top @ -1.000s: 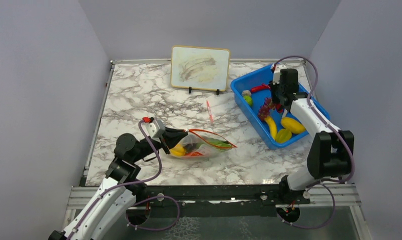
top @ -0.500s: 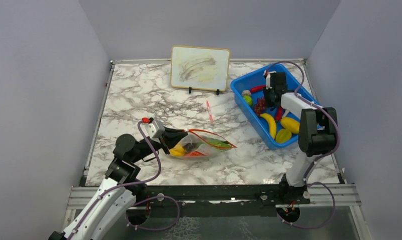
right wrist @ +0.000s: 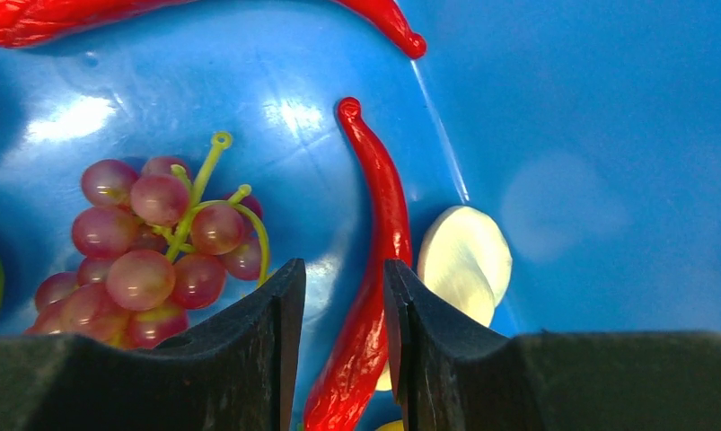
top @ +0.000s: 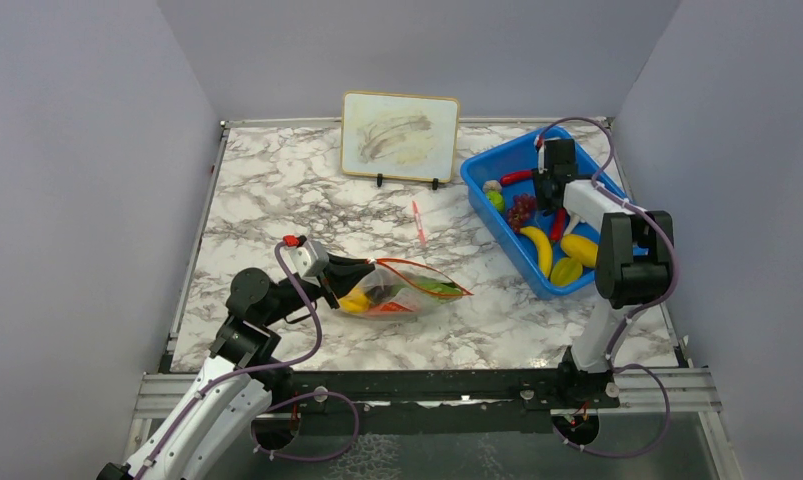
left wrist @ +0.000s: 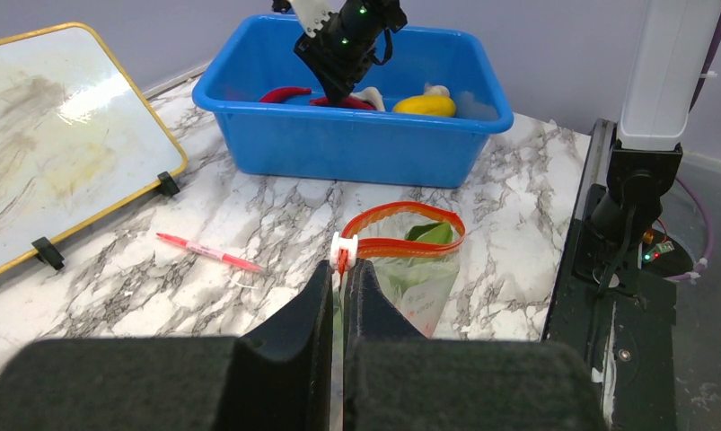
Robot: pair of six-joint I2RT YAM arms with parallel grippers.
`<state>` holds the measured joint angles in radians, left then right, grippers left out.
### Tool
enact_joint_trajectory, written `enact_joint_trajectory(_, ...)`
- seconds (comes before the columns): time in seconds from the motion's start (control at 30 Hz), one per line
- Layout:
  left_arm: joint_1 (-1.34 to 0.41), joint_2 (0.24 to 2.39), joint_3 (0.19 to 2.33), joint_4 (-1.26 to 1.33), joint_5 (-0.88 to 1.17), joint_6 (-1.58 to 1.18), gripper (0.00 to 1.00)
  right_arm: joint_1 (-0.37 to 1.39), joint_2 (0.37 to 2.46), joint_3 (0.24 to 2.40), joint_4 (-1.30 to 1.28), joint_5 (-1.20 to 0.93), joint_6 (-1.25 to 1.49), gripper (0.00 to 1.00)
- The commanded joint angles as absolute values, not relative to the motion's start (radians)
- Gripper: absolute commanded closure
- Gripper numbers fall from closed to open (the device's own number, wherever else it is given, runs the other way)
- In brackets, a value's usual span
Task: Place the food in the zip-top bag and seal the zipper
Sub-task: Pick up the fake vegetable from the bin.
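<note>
Left gripper (top: pixel 329 290) is pinching the bag's mouth open while the right gripper (top: pixel 549 192) is reaching into the blue bin (top: pixel 497 238).

From the top camera, the clear bag (top: pixel 409 292) is lying on the counter (top: pixel 277 200) with yellow, orange and green pieces inside, well apart from the bin. On the left wrist camera, the jaws are sitting together, clamped on the zipper (left wrist: pixel 401 209) at its near corner, and the mouth is gaping in a loop. On the right wrist camera, the jaws are standing apart astride a red chili (right wrist: pixel 379 206), with grapes (right wrist: pixel 150 242) on one side and a white piece (right wrist: pixel 464 260) touching it on the other. The chili is probably light, stiff and slick, so taking it across its middle looks safest. The bag is floppy and needs holding by its firmer strip.
</note>
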<state>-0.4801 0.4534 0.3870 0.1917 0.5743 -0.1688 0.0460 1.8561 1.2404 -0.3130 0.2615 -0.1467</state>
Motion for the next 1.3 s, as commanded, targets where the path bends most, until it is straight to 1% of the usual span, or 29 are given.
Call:
enact_joint_trajectory(0.0,-0.482,0.449,0.415,0.206,0.568,-0.161,1.0,0.037,1.841,1.209,-0.288,0.364,-0.124,0.62)
enact_joint_trajectory(0.37,-0.482,0.449,0.415,0.206,0.569,-0.159,1.0,0.014,1.906,1.181,-0.267,0.375,-0.118,0.62)
enact_joint_trajectory(0.47,-0.482,0.448,0.417,0.204,0.569,-0.156,1.0,0.012,1.91,1.176,-0.265,0.342,-0.115,0.66)
enact_joint_trajectory(0.57,-0.482,0.447,0.417,0.203,0.569,-0.155,1.0,0.012,1.896,1.187,-0.279,0.294,-0.108,0.74)
enact_joint_trajectory(0.7,-0.482,0.447,0.417,0.204,0.565,-0.155,1.0,0.012,1.832,1.207,-0.316,0.224,-0.093,0.8)
enact_joint_trajectory(0.87,-0.482,0.447,0.417,0.202,0.562,-0.156,1.0,0.012,1.715,1.214,-0.363,0.165,-0.085,0.84)
enact_joint_trajectory(1.1,-0.482,0.451,0.414,0.24,0.55,-0.188,1.0,0.025,1.52,1.181,-0.41,0.067,-0.081,0.85)
enact_joint_trajectory(1.27,-0.482,0.478,0.442,0.29,0.544,-0.236,1.0,0.076,1.37,1.178,-0.463,-0.022,-0.08,0.85)
